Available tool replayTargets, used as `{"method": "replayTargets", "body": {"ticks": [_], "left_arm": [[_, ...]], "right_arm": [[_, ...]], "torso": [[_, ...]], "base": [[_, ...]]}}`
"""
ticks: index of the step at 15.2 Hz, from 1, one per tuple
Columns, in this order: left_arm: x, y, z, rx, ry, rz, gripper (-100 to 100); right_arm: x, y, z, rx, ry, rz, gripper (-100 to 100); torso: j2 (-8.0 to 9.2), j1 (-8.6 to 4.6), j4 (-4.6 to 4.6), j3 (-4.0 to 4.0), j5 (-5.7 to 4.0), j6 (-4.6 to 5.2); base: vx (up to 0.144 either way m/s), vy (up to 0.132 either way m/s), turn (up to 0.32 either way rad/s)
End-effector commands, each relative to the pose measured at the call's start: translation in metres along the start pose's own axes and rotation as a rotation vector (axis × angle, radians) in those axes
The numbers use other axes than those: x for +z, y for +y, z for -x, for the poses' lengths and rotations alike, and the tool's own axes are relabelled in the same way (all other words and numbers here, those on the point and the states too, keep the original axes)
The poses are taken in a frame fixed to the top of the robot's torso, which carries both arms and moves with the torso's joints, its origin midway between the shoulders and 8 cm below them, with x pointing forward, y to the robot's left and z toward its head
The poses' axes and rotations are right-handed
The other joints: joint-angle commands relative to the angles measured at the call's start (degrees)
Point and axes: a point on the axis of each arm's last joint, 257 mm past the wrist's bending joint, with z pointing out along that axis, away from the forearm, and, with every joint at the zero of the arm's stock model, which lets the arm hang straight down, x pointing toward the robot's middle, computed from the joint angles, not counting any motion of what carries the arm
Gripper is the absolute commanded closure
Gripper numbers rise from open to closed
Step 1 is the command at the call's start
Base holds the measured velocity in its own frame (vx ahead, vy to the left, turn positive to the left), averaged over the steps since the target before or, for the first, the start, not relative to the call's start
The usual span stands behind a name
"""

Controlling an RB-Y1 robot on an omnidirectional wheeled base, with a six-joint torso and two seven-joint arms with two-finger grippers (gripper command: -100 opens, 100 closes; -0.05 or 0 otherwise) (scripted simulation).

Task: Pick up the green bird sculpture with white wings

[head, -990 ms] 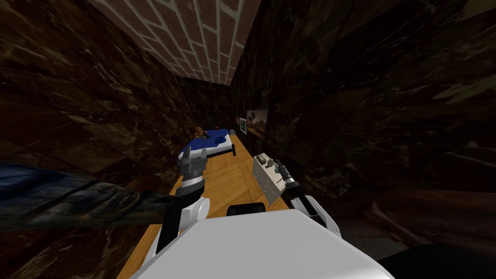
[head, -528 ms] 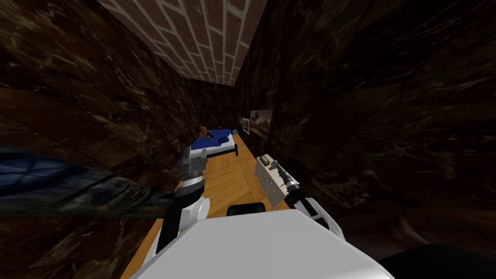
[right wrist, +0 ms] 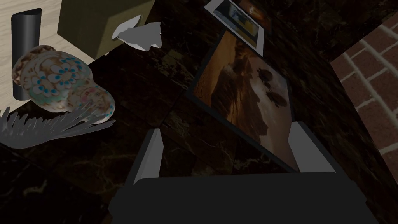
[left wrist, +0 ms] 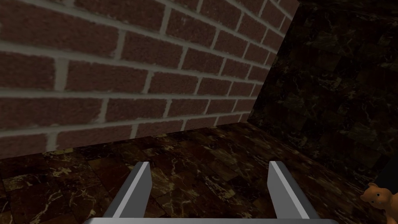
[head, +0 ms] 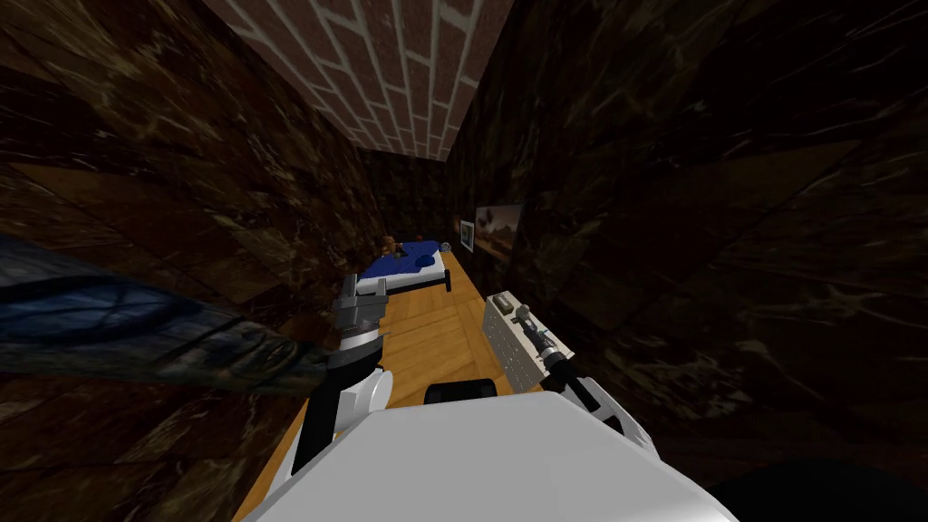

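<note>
Hovering over the pale cabinet [head: 504, 358] in head view: right gripper [head: 526, 319]; left gripper [head: 364, 288] raised.
Left wrist view: fingers wide, empty.
Right wrist view: fingers wide, empty. The bird sculpture [right wrist: 58, 87], with a teal-dotted body and grey wings, sits beside the gripper, probably on the cabinet top. Grasp not yet made.

Patterned bird sculpture [right wrist: 58, 85] beside black cylinder [right wrist: 25, 42]; framed picture [right wrist: 248, 105]

Bird sculpture [right wrist: 58, 85], rounded teal-flowered body, grey feathered wing spread, beside dark cylinder [right wrist: 25, 39]
</note>
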Motion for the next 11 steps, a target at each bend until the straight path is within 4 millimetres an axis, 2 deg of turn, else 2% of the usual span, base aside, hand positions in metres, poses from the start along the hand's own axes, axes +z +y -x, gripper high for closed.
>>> {"method": "replayTargets", "body": {"ticks": [1,2,3,4,6,7,8,9,11], "left_arm": [[0.000,0.000,0.000,0.000,0.000,0.000,0],[0.000,0.000,0.000,0.000,0.000,0.000,0],[0.000,0.000,0.000,0.000,0.000,0.000,0],[0.000,0.000,0.000,0.000,0.000,0.000,0],[0.000,0.000,0.000,0.000,0.000,0.000,0],[0.000,0.000,0.000,0.000,0.000,0.000,0],[0.000,0.000,0.000,0.000,0.000,0.000,0],[0.000,0.000,0.000,0.000,0.000,0.000,0],[0.000,0.000,0.000,0.000,0.000,0.000,0]], "right_arm": [[-0.005,-0.026,-0.002,-0.059,0.033,-0.050,-100],[-0.008,-0.036,-0.004,-0.058,0.038,-0.071,-100],[-0.008,-0.036,-0.004,-0.058,0.038,-0.071,-100],[-0.013,-0.051,-0.005,-0.110,0.064,-0.101,-100],[-0.017,-0.063,-0.008,-0.109,0.070,-0.126,-100],[-0.025,-0.083,-0.009,-0.161,0.099,-0.168,-100],[-0.028,-0.089,-0.010,-0.160,0.103,-0.181,-100],[-0.036,-0.109,-0.010,-0.211,0.131,-0.220,-100],[-0.038,-0.114,-0.011,-0.211,0.134,-0.231,-100]], "torso": [[0.00,0.00,0.00,0.00,0.00,0.00],[-0.01,0.00,0.00,0.00,0.00,-0.02],[-0.01,0.02,0.00,0.00,0.01,-0.01],[0.02,0.01,0.01,0.01,0.01,0.00],[-0.03,0.04,0.00,-0.01,0.01,-0.02],[-0.01,0.01,0.00,-0.01,0.00,0.00],[-0.02,0.00,0.00,-0.01,0.00,-0.02],[-0.01,0.01,0.00,-0.01,0.01,-0.01],[-0.04,0.04,0.00,-0.02,0.01,-0.02]], "base": [[0.041,0.035,0.133],[0.043,0.041,0.140],[0.030,0.031,0.045],[0.041,0.044,0.100],[0.044,0.037,0.089],[0.042,0.032,0.121],[0.045,0.038,0.138],[0.050,0.046,0.172],[0.050,0.032,0.085]]}}
